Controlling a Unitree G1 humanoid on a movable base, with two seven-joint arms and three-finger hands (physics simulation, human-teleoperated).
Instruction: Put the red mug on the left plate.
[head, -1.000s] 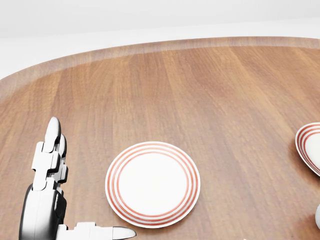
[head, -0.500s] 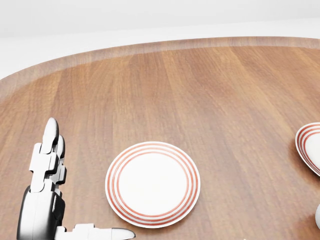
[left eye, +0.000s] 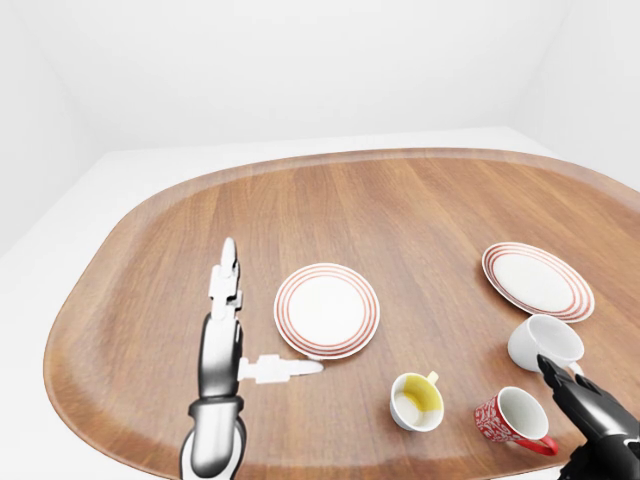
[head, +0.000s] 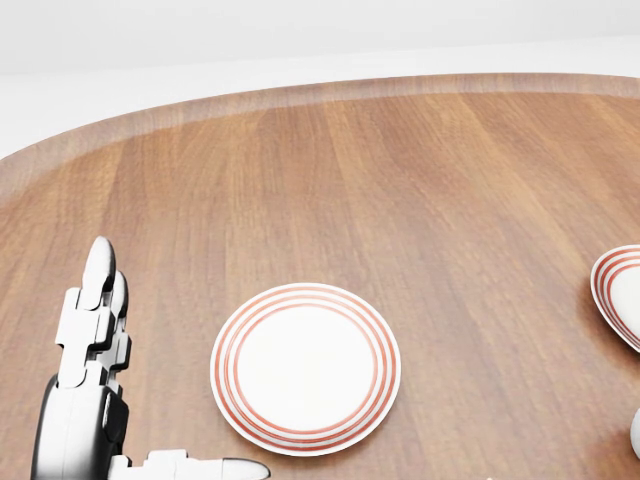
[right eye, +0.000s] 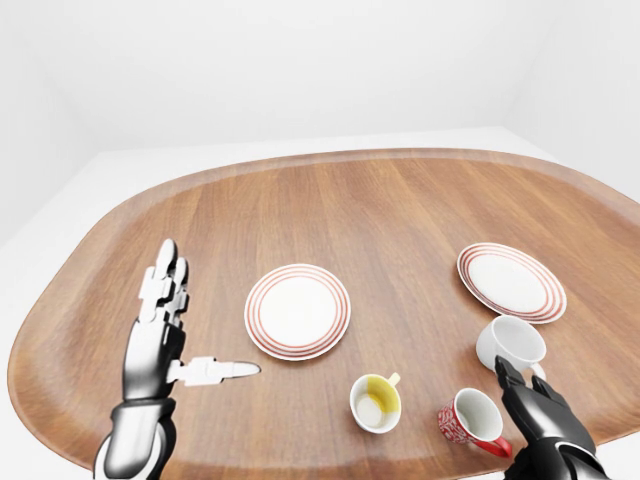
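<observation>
The red mug stands upright near the bottom right of the wooden table, its handle pointing toward my right hand. The right hand, dark-fingered, hovers just to the mug's right with fingers spread open and nothing in them. The left plate, white with red rings, lies bare at the table's middle. To the left of that plate my left hand is held flat and open, fingers pointing up the view and thumb toward the plate. In the head view the left plate and the left hand show, but the mug does not.
The right plate, also red-ringed, lies at the right. A white mug stands just below it, close above my right hand. A yellow mug stands left of the red mug. The table's rim curves along the far side.
In the head view my left hand has sunk slightly toward the bottom left. The plates have not moved.
</observation>
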